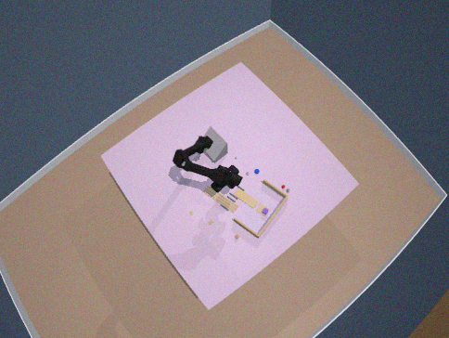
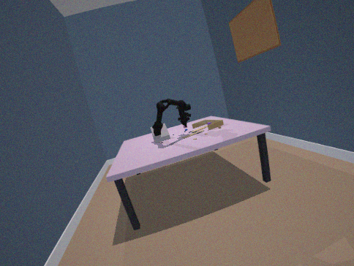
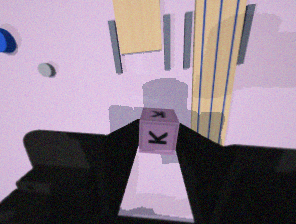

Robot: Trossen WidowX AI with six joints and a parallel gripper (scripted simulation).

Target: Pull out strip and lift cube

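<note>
My gripper (image 3: 157, 124) (image 2: 185, 126) is shut on the pink cube (image 3: 158, 137), which bears a black K on its top and side. It holds the cube above the table, near the outer ends of the dark guide rails. The wooden strip with blue lines (image 1: 224, 201) (image 3: 210, 50) lies flat to the right of the cube in the wrist view, between two rails, its near end partly behind a finger. A plain strip piece (image 1: 246, 198) (image 3: 137, 25) lies between the other rails. Past a gap, a short piece lies under a purple cube (image 1: 265, 211).
Wooden walls (image 1: 275, 188) (image 1: 246, 227) stand around the far side of the strips. A blue disc (image 1: 256, 171) (image 3: 6, 41) and a small grey disc (image 1: 247, 174) (image 3: 46, 69) lie to one side. A red piece (image 1: 283, 187) lies outside the walls. Small tan pieces (image 1: 211, 222) (image 1: 237, 237) lie opposite.
</note>
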